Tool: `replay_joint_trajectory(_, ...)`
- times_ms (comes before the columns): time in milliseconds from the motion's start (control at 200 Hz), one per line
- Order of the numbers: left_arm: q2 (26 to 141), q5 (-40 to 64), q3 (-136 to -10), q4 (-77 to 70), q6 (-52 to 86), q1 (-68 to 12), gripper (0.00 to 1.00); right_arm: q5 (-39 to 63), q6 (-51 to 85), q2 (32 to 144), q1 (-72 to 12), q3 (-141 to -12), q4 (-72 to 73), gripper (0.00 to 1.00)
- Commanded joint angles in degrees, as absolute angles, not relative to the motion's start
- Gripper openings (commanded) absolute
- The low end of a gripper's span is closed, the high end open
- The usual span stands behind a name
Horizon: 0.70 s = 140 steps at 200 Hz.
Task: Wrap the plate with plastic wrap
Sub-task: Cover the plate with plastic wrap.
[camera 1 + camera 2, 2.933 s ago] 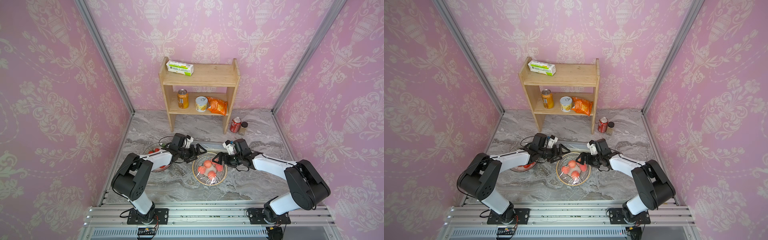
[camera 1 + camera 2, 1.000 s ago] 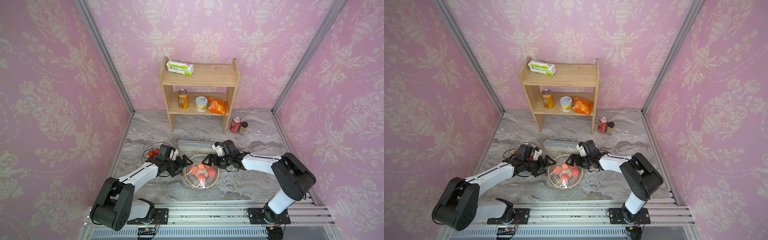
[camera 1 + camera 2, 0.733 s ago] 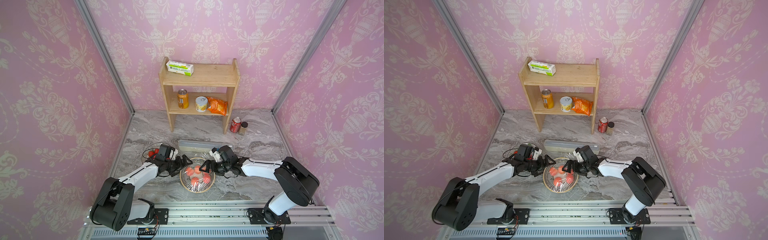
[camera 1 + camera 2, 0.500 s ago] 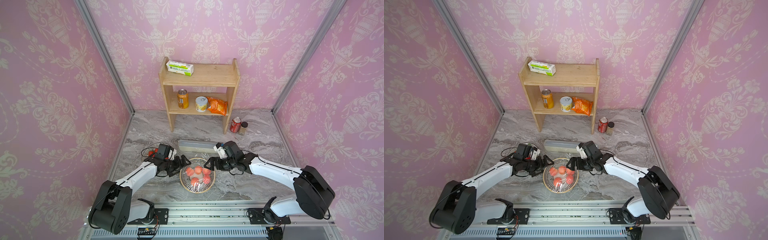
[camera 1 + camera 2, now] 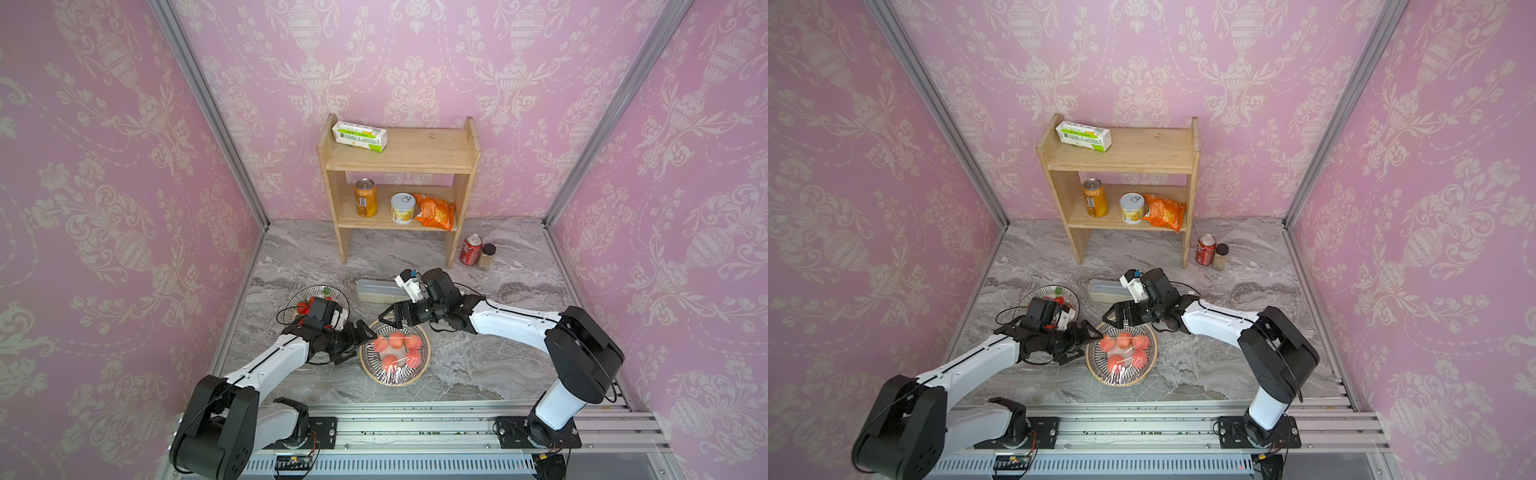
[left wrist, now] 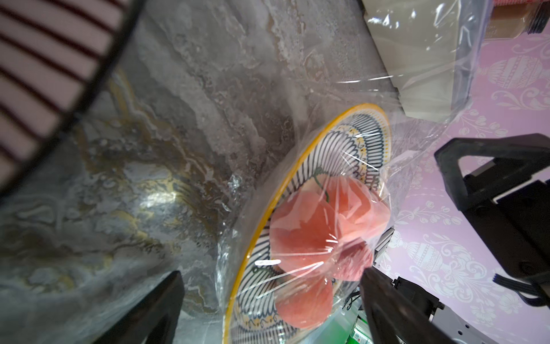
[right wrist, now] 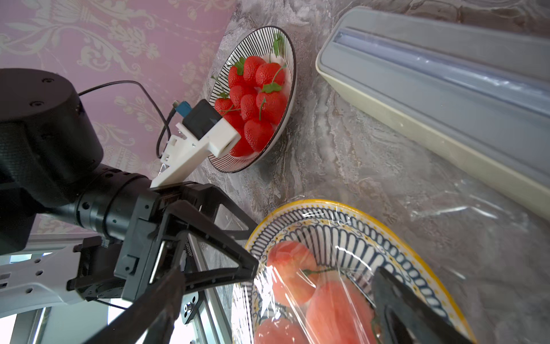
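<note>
Both top views: clear crinkly plastic wrap (image 5: 395,373) covers the yellow-rimmed patterned plate (image 5: 426,356) of pink fruit (image 5: 397,338) near the grey marble bench (image 5: 478,365) front. Left tool (image 5: 360,345) at plate's left rim, jaws wide, gripping nothing. Right tool (image 5: 388,322) above far rim, also wide. Long cream dispenser box (image 5: 376,291) just behind

The plate (image 5: 395,380) of peaches (image 5: 397,341) sits near the front, plastic wrap (image 6: 342,208) over it. The dispenser box (image 5: 376,290) lies behind it, the bowl of strawberries (image 5: 318,287) to its far left. The left gripper (image 5: 360,345) is at the plate's left edge, the right gripper (image 5: 388,321) at its far edge.
</note>
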<state>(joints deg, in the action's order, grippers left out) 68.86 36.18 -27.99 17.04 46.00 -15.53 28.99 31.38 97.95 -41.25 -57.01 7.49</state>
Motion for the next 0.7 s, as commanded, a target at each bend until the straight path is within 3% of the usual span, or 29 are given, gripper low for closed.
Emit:
replay_joint_trajectory(0, 68.6, 37.3, -27.0, 17.5, 46.6, -14.9, 0.93, 29.1, 29.1, 100.3, -41.4, -59.2, 9.7, 1.00)
replay_joint_trajectory(696, 66.5, 41.7, -21.4, 10.7, 53.0, -14.9, 0.93, 27.1, 26.1, 103.0, -37.2, -58.2, 4.7, 1.00)
